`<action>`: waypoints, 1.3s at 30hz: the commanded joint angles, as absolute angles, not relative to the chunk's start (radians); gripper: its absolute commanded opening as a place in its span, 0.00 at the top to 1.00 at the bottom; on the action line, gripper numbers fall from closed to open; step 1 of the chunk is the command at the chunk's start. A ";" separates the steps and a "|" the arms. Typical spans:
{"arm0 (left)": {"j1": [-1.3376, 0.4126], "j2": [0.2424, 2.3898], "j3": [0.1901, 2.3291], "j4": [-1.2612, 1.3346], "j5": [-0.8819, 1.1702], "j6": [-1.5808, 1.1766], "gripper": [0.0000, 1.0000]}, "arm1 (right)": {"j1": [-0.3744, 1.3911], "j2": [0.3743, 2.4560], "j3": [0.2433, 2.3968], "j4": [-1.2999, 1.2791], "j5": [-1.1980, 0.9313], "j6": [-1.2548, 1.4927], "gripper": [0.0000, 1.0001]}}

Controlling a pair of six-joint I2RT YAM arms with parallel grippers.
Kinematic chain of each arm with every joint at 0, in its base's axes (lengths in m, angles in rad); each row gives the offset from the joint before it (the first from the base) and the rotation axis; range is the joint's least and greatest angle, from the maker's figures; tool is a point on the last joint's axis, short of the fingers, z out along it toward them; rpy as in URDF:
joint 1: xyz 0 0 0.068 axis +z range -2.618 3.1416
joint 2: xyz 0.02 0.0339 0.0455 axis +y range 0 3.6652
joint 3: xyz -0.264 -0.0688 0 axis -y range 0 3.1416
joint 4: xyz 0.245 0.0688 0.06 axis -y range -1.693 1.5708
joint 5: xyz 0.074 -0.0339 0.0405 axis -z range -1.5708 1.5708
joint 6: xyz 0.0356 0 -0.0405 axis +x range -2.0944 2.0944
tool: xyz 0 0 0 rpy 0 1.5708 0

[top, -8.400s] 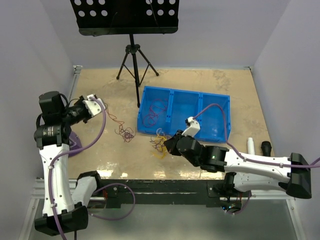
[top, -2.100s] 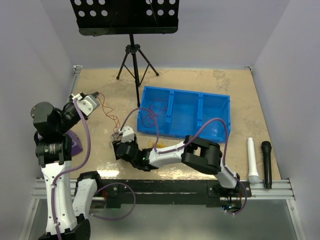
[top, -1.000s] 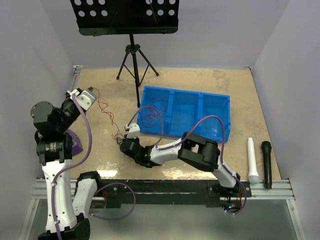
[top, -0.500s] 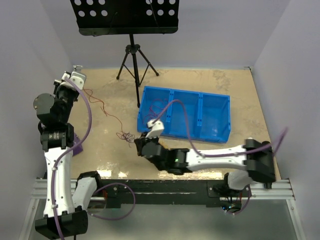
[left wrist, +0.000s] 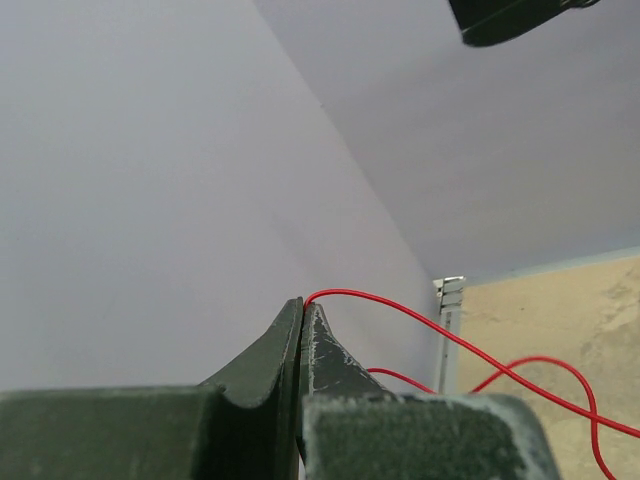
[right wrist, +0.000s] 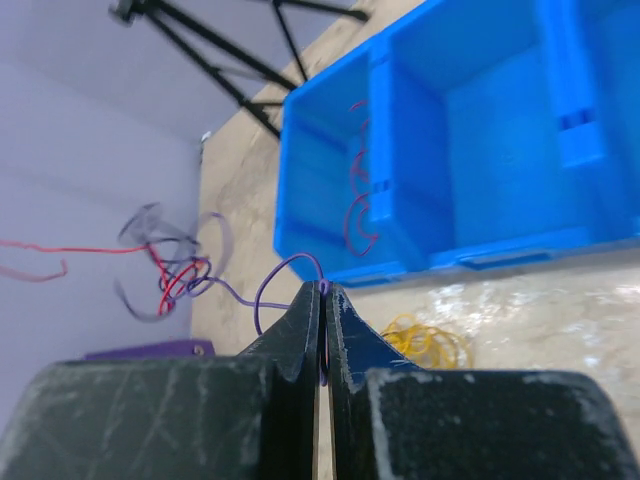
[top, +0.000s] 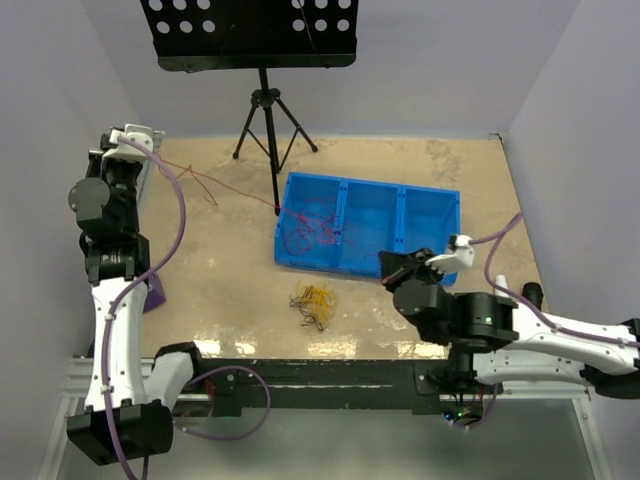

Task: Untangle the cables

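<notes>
Red wire [left wrist: 350,291] from L pincer [left wrist: 302,306] to mid-air tangle; yellow clump [top: 313,300], maybe knotted.

Table [top: 450,165] carries: blue three-compartment bin [top: 370,222], black tripod stand [top: 265,99], tangle of yellow cables [top: 313,302] (lying just before the bin).

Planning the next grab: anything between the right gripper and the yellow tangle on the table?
Nothing visible: only open table lies between the right gripper and the yellow tangle. The blue bin sits beyond, off that line. But the gripper is shut on a thin purple wire, so it isn't free.
</notes>
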State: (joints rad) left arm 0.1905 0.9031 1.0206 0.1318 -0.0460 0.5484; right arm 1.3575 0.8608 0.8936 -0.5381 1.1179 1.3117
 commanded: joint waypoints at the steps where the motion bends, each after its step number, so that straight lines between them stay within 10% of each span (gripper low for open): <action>1: 0.212 0.957 1.015 0.187 -0.155 0.583 1.00 | 1.353 0.724 0.948 -0.932 1.290 1.598 1.00; 18: 0.233 1.118 1.106 0.207 -0.296 0.514 1.00 | 1.324 0.566 1.046 -1.077 1.425 1.579 1.00; 39: 0.238 0.908 1.216 -0.069 0.581 0.279 1.00 | 1.198 1.058 1.123 -0.843 1.482 1.355 1.00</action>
